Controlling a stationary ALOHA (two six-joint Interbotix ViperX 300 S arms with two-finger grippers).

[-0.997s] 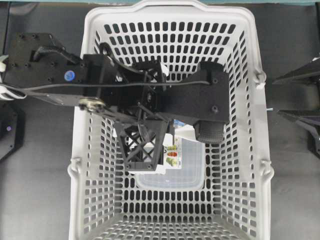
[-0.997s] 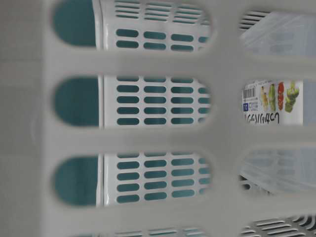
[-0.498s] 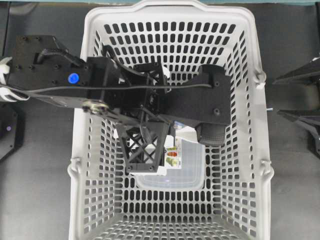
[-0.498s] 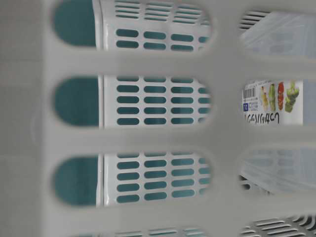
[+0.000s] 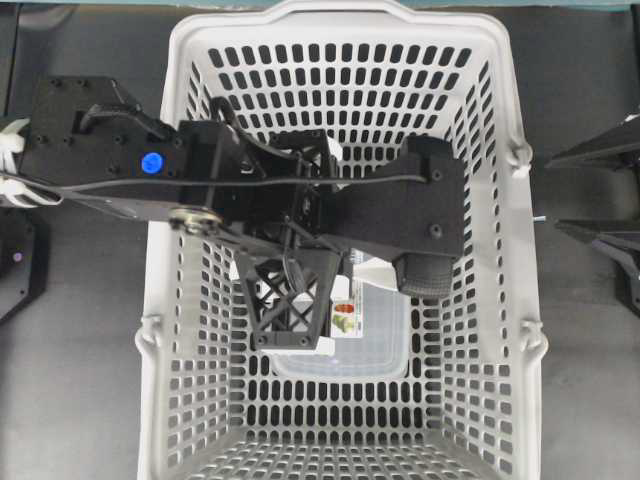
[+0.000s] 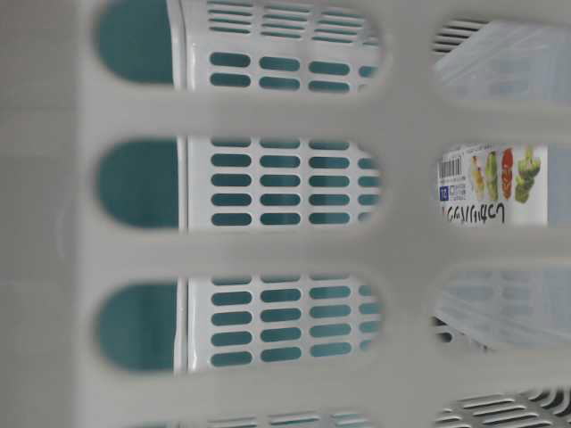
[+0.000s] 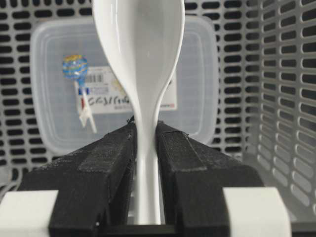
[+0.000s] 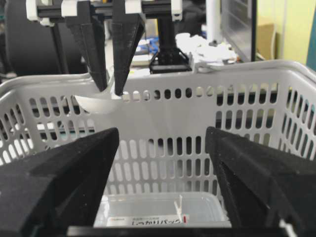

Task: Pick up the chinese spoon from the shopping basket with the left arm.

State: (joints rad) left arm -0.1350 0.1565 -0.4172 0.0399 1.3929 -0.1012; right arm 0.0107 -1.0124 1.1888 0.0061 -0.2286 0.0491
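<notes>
The glossy white chinese spoon (image 7: 139, 59) is clamped by its handle in my left gripper (image 7: 146, 131), bowl pointing away, above the floor of the shopping basket (image 5: 340, 15). From the right wrist view the spoon (image 8: 96, 102) hangs from the left gripper (image 8: 109, 90) at about the height of the basket's far rim (image 8: 197, 79). Overhead, the left arm reaches in from the left and its lattice fingers (image 5: 290, 305) cover most of the spoon. My right gripper (image 5: 553, 194) stays outside the basket on the right, jaws wide apart and empty (image 8: 162, 133).
A clear lidded container (image 5: 375, 330) with a printed label lies on the basket floor below the spoon (image 7: 197, 74), with a lollipop (image 7: 75, 66) on its lid. The basket's slotted walls (image 7: 286, 98) stand close on every side. The table-level view looks through the basket wall (image 6: 268, 116).
The left arm has barely moved with the spoon still in its grip. The right arm and the container have not moved.
</notes>
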